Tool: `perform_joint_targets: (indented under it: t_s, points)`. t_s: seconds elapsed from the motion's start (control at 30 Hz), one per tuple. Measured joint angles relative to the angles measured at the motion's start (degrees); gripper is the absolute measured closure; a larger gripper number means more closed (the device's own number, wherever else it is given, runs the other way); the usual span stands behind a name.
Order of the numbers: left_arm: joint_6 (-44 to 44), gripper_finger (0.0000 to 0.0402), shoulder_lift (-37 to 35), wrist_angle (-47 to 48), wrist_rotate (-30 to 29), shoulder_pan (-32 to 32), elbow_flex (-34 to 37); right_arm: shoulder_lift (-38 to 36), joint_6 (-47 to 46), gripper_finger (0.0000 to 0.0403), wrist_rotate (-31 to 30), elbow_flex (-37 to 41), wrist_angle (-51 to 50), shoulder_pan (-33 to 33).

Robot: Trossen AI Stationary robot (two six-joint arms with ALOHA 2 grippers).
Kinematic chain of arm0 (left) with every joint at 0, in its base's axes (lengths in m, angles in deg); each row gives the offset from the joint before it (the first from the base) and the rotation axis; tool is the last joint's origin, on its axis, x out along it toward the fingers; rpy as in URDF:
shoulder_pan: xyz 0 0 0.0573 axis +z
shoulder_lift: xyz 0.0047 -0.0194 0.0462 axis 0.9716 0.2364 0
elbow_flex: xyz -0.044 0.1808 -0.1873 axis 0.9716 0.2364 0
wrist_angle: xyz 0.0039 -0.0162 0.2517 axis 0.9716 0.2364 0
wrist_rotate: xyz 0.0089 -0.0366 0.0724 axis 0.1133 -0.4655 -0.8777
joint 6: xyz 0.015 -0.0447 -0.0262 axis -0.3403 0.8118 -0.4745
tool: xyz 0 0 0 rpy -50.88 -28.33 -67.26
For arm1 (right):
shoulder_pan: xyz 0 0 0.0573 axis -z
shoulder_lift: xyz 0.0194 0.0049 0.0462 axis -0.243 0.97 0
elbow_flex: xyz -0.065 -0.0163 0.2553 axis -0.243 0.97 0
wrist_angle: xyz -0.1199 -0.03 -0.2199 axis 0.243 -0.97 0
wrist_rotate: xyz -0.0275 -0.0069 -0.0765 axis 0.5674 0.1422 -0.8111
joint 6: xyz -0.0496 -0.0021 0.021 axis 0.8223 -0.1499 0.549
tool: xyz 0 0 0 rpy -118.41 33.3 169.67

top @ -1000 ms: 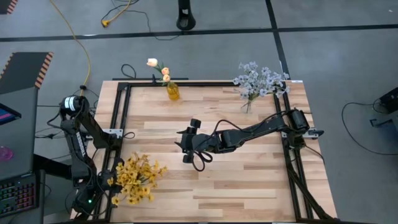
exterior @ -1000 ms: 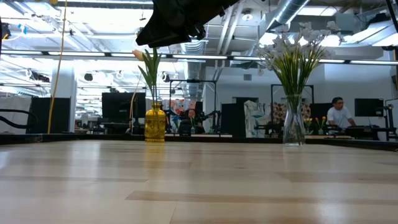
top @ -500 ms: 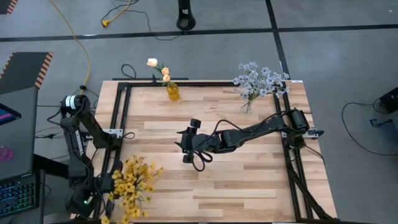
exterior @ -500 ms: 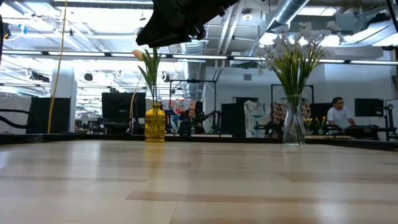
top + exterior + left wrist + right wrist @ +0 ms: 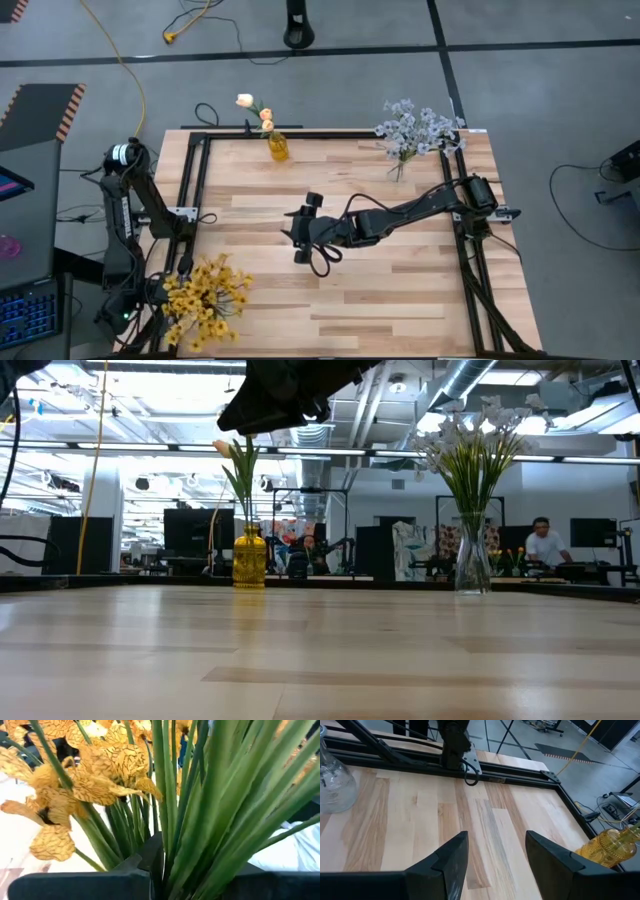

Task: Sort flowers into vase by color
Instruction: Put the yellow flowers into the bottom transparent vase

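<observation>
The table (image 5: 400, 290) fills mid-frame. The right gripper (image 5: 297, 238) hovers at centre, jaws spread, empty. At lower left, the left gripper (image 5: 160, 300) has the yellow flowers (image 5: 205, 300) between its jaws; whether pinched, I cannot tell. Loose stems could slip and scatter.

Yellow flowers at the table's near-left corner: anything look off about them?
Yes. The yellow flowers are bunched at the left tool, stems passing between its fingers, at the table edge beside the frame, in no vase. The peach buds sit in the amber vase.
</observation>
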Motion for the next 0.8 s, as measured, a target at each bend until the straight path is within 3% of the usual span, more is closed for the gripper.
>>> perform_joint_targets:
  t_s: [0.27,0.4,0.63,0.8]
  points:
    - [1.0,0.0324,-1.1,1.2,1.6,0.1,0.0,0.0,0.0,0.0179,0.0,0.0,0.0,0.0]
    - [3.4,0.0312,-1.1,1.2,-0.3,0.1,0.0,0.0,0.0,0.0179,0.0,0.0,0.0,0.0]
    - [3.6,0.024,-1.1,1.2,0.2,0.1,-0.1,0.0,0.0,0.0179,0.0,0.0,0.1,0.0]
    - [3.6,0.0189,-3.6,1.5,7.7,0.1,-0.1,0.0,0.0,0.0179,0.0,0.0,0.2,0.0]
